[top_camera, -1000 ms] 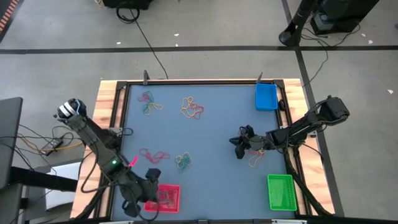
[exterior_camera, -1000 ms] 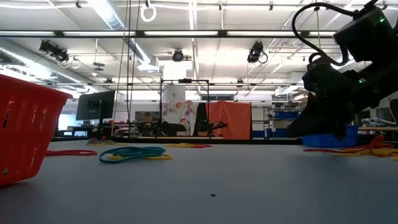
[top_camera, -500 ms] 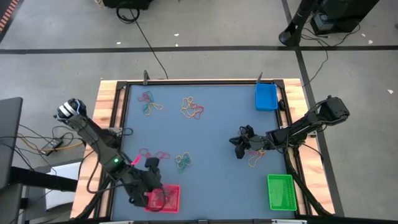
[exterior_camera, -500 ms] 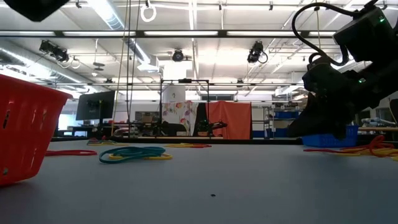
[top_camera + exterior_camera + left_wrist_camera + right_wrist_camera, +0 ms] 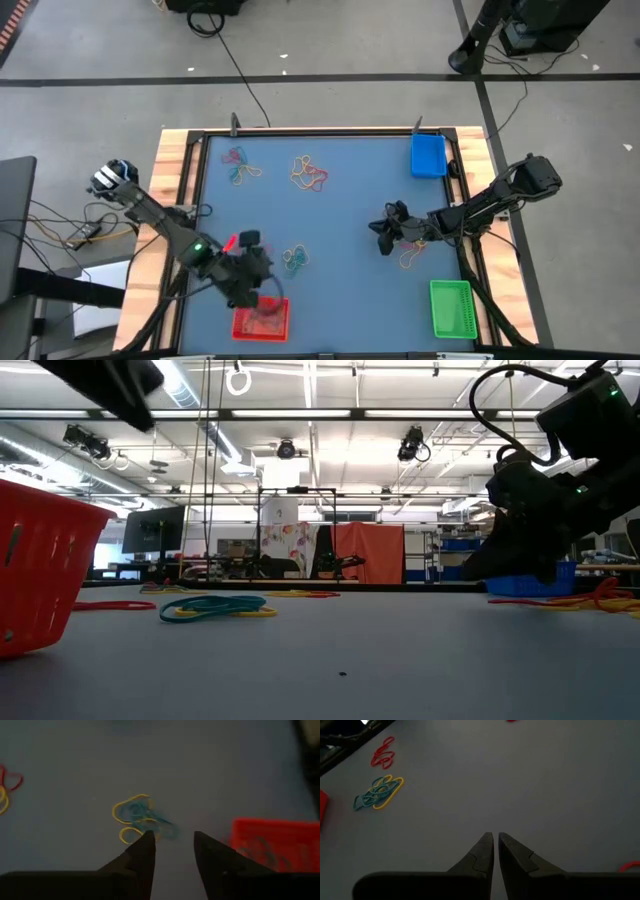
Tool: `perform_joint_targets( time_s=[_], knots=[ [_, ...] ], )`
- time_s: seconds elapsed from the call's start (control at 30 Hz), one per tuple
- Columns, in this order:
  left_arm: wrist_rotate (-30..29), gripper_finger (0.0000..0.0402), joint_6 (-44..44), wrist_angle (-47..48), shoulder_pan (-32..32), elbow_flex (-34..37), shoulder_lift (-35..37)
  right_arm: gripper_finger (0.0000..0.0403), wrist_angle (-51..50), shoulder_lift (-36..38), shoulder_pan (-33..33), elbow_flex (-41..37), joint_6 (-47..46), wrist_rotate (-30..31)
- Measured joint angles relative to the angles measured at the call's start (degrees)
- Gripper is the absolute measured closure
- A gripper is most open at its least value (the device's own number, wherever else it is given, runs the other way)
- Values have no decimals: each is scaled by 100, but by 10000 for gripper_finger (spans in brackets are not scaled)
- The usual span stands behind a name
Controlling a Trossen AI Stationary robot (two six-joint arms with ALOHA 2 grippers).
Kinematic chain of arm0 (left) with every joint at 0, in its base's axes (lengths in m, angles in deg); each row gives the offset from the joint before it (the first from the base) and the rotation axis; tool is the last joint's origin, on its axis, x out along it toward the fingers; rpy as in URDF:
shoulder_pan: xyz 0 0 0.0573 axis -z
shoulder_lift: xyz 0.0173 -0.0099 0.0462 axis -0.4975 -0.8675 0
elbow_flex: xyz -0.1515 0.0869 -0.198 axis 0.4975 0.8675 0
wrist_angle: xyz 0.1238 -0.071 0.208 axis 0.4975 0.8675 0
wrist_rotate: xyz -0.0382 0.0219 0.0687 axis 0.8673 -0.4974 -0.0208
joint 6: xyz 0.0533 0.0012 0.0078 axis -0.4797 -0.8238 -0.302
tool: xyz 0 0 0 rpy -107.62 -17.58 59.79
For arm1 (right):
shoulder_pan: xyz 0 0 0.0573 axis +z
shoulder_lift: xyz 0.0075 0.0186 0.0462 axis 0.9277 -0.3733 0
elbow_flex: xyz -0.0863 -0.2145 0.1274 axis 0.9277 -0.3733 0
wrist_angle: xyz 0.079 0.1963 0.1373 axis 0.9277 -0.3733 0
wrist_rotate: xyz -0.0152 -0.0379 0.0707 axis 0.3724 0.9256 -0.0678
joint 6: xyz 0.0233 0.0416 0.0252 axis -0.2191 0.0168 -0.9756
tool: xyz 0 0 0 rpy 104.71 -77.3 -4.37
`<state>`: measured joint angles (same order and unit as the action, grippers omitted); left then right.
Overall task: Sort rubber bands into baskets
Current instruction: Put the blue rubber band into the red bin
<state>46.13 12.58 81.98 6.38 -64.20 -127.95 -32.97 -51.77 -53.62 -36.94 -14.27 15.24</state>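
The left gripper (image 5: 262,272) is moving away from the red basket (image 5: 262,322) at the table's seven o'clock, fingers apart with nothing between them, so a drop looks done; thin loops already lie inside the slatted plastic tray. In the left wrist view the fingers (image 5: 145,852) frame a small tangle of yellow and teal rubber bands (image 5: 136,817) on the smooth blue-grey table (image 5: 340,210), at about one o'clock from the red basket. The next move probably calls for lowering onto that tangle and pinching one thin, limp loop free of the others. The right gripper (image 5: 384,237) rests at four o'clock, fingers nearly together and empty, near an orange and yellow cluster (image 5: 410,258). The blue basket (image 5: 428,155) sits at one o'clock, the green basket (image 5: 451,307) at five o'clock
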Motion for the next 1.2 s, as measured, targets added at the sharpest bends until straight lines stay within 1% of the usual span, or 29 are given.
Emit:
perform_joint_targets(
  time_s=[0.07,0.23,0.37,0.43,0.53,0.63,0.8,1.0,1.2],
  knots=[
    [230,268,-141,-150,-368,189,-70,362,29,2,0,0,-2,-2],
    [1081,271,-747,-886,-1146,664,-164,362,-4,1,0,2,25,-37],
    [1867,271,-1180,-1628,-1539,993,-166,362,-38,2,0,0,48,-37],
    [2097,271,-1459,-1807,-1608,1147,-172,362,-53,2,0,1,56,-37],
    [2060,271,-2016,-1896,-1631,1340,-307,362,-58,2,0,0,61,-39],
    [2025,271,-2217,-1971,-1661,1465,-522,362,-72,2,11,2,59,-42],
    [2000,271,-2256,-2285,-1673,1510,-892,362,-53,2,20,2,57,-57],
    [2044,271,-2525,-2545,-1672,1507,-1311,362,-71,2,20,2,57,-55],
    [1995,273,-2503,-2565,-1672,1492,-1384,362,-66,2,20,2,59,-43]
  ],
)
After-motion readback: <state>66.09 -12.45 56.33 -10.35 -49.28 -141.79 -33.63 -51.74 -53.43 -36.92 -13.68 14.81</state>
